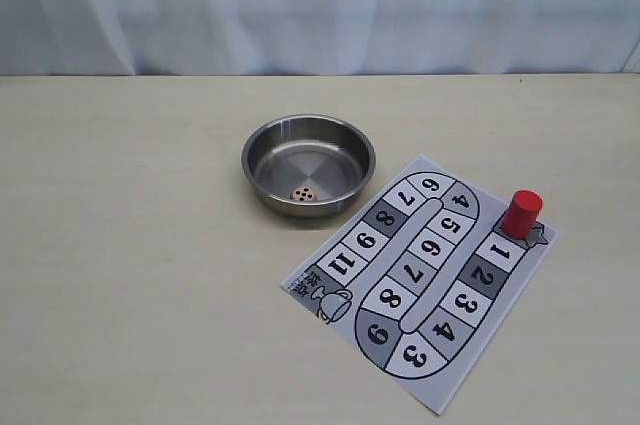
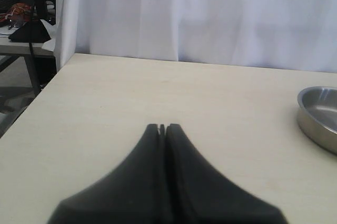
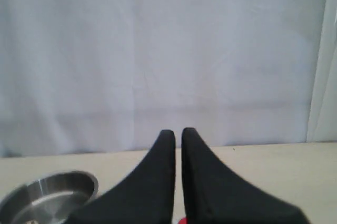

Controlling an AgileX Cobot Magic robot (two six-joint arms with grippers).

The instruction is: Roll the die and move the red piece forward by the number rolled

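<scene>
My left gripper (image 2: 162, 127): fingers pressed together, empty, held level and low over the table (image 2: 105, 103), aimed at the white curtain (image 2: 210, 13); the steel bowl (image 2: 318, 116) sits ahead, off to one side. My right gripper (image 3: 178, 131): likewise closed on nothing, level, the bowl ahead of it. The die (image 1: 304, 192) rests inside the bowl, by its near wall; the board (image 1: 420, 275) lies just beside the bowl; the red piece (image 1: 521, 213) stands upright on the board next to square 1, apart from the bowl.
</scene>
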